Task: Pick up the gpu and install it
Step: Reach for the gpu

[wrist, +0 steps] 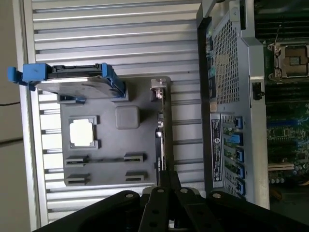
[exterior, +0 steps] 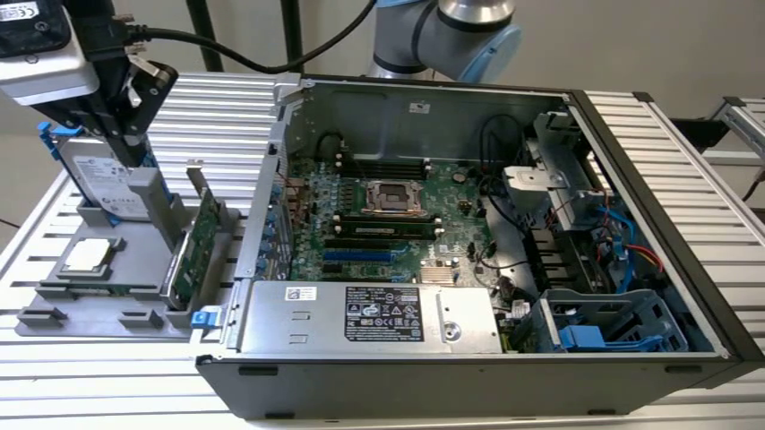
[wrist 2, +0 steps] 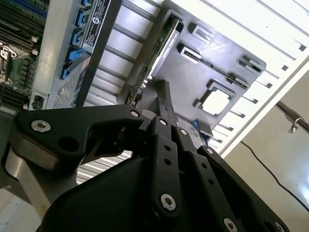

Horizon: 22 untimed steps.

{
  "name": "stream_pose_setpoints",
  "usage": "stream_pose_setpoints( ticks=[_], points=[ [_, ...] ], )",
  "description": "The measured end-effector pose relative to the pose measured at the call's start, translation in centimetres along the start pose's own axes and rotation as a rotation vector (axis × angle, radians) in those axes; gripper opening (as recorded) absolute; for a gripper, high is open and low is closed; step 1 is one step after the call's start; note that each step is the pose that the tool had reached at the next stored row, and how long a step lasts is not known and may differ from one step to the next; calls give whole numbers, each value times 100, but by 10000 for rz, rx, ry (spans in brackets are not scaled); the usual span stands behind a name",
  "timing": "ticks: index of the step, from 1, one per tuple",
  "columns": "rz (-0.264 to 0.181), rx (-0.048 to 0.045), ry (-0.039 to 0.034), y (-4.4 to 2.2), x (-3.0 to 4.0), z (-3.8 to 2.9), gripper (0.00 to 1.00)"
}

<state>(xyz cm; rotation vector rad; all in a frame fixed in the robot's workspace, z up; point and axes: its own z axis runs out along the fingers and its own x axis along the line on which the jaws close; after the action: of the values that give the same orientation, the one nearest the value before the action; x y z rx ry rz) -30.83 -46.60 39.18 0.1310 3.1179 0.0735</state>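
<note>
Held high with gripper (exterior: 129,148) pointing down, fingers together, empty, at 11 o'clock from gpu (exterior: 195,246). Standing on edge in grey tray (exterior: 72,296), long axis 1-to-7 o'clock in the exterior view.

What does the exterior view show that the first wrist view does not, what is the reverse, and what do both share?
Exterior view's own: the robot arm and the blue drive cage inside the computer case. First wrist view's own: the perforated rear panel face-on. Shared: the gripper near the grey tray, the upright gpu, the hard drive, the loose processor chip and the motherboard socket.
</note>
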Motion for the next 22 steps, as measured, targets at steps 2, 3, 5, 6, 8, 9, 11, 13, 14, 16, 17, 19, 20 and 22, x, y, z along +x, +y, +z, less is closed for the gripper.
stream_pose_setpoints(
  ticks=[2, 3, 5, 6, 8, 9, 11, 13, 14, 16, 17, 19, 20, 22],
  points=[
    [16, 1, -1, -16, -2, -1, 0],
    [17, 1, -1, -21, -2, -1, 0],
    [16, 0, -2, -33, -3, -1, 0],
    [17, 0, -2, -39, -3, -1, 0],
    [17, 1, -1, -52, -4, -2, 0],
    [16, 0, -2, -60, -5, -2, 0],
    [17, 0, -2, -80, -7, -3, 0],
    [17, 0, -2, -100, -9, -4, 0],
    [16, 1, -1, -111, -10, -5, 0],
    [16, 0, -1, -131, -11, -6, 0],
    [17, 1, -1, -141, -12, -6, 0],
    [17, 1, -1, -161, -14, -7, 0],
    [17, 1, -1, -171, -15, -8, 0],
    [17, 0, -2, -192, -16, -8, 0]
  ],
)
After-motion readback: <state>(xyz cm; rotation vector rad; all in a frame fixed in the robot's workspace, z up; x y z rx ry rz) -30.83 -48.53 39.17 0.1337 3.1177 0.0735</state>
